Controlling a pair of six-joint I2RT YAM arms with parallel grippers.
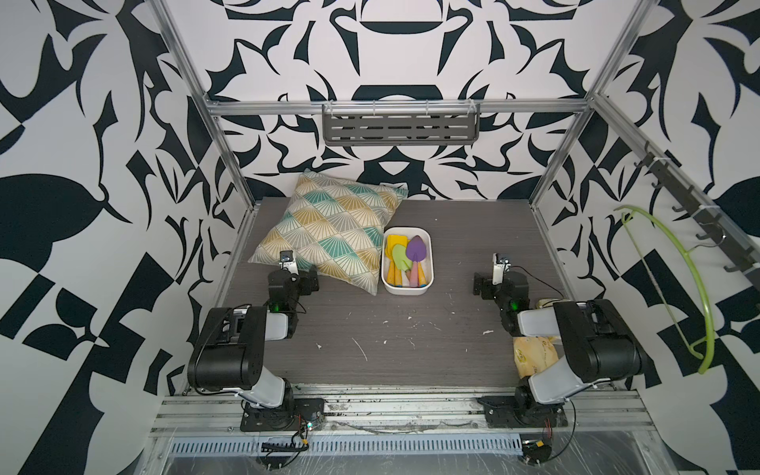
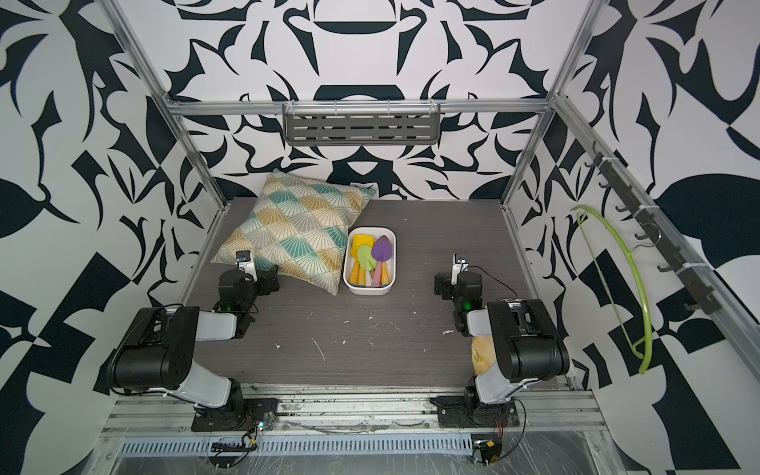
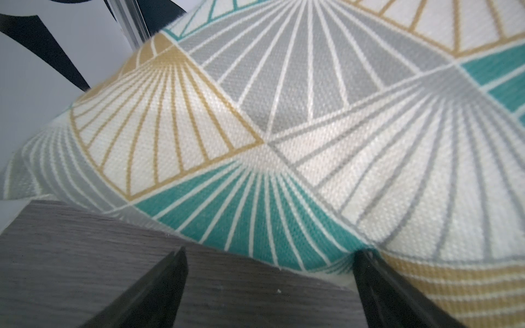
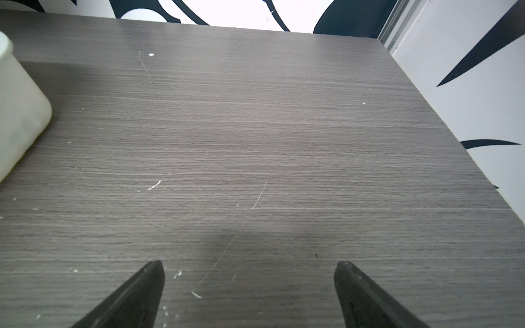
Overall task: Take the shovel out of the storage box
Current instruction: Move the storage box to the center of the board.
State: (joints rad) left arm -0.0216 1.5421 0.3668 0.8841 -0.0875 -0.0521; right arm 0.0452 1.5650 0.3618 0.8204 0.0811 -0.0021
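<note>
The storage box (image 1: 405,290) (image 2: 367,291), a shallow white tub, sits mid-table in both top views. Several toy shovels lie in it with their handles toward me. A purple shovel (image 1: 416,248) (image 2: 381,249) is on top, next to a green one (image 1: 399,256) and a yellow one (image 1: 395,239). My left gripper (image 1: 313,277) (image 3: 271,251) is open low over the table, left of the box, one fingertip (image 3: 366,264) against the pillow's edge. My right gripper (image 1: 480,283) (image 4: 249,263) is open above bare table, right of the box, whose corner (image 4: 20,113) shows in the right wrist view.
A patterned pillow (image 1: 333,230) (image 3: 284,113) lies at the back left, touching the box's left side. A yellowish bag (image 1: 532,355) lies under the right arm. A green hanger (image 1: 674,279) hangs on the right wall and a grey rack (image 1: 401,127) on the back rail.
</note>
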